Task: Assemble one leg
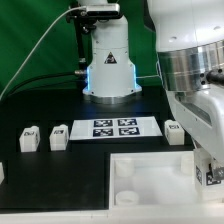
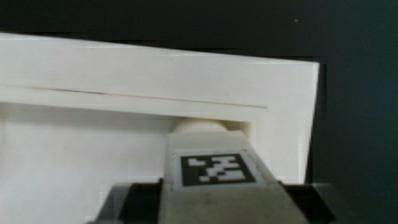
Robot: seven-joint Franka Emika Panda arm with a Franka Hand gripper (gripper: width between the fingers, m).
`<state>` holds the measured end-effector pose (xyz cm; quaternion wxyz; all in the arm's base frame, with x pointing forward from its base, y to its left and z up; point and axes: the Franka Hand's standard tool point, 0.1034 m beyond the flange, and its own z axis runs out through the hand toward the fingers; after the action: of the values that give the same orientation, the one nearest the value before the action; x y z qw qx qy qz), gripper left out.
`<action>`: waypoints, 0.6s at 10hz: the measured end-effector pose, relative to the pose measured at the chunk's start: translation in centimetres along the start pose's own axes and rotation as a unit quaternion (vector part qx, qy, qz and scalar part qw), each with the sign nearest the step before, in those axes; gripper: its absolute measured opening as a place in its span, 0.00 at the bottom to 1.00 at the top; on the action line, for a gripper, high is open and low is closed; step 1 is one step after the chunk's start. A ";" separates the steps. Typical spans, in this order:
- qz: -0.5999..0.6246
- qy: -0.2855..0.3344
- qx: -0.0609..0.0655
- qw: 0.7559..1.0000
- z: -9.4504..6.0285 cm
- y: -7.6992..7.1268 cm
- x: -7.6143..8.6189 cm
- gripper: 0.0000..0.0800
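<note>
In the wrist view my gripper (image 2: 217, 208) is shut on a leg (image 2: 215, 160), a white stub with a black-and-white tag. One finger (image 2: 135, 203) stands on each side of it. The leg's tip sits at a round corner socket (image 2: 208, 127) of the large white square top (image 2: 107, 120); I cannot tell how deep it is in. In the exterior view the gripper (image 1: 209, 176) is low over the top (image 1: 150, 172) at the exterior view's right, and the held leg shows below the hand.
Two loose legs (image 1: 30, 138) (image 1: 58, 136) stand at the exterior view's left and another (image 1: 175, 131) at its right beside the arm. The marker board (image 1: 113, 128) lies between them. The robot base (image 1: 109, 65) stands behind. A white piece (image 1: 2, 172) is cut by the left edge.
</note>
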<state>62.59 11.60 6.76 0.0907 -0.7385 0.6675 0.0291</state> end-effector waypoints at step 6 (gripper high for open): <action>-0.251 -0.005 -0.011 0.968 0.0 0.2 -0.5 0.81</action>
<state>62.34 12.08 6.78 0.0906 -0.8832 0.4600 0.0161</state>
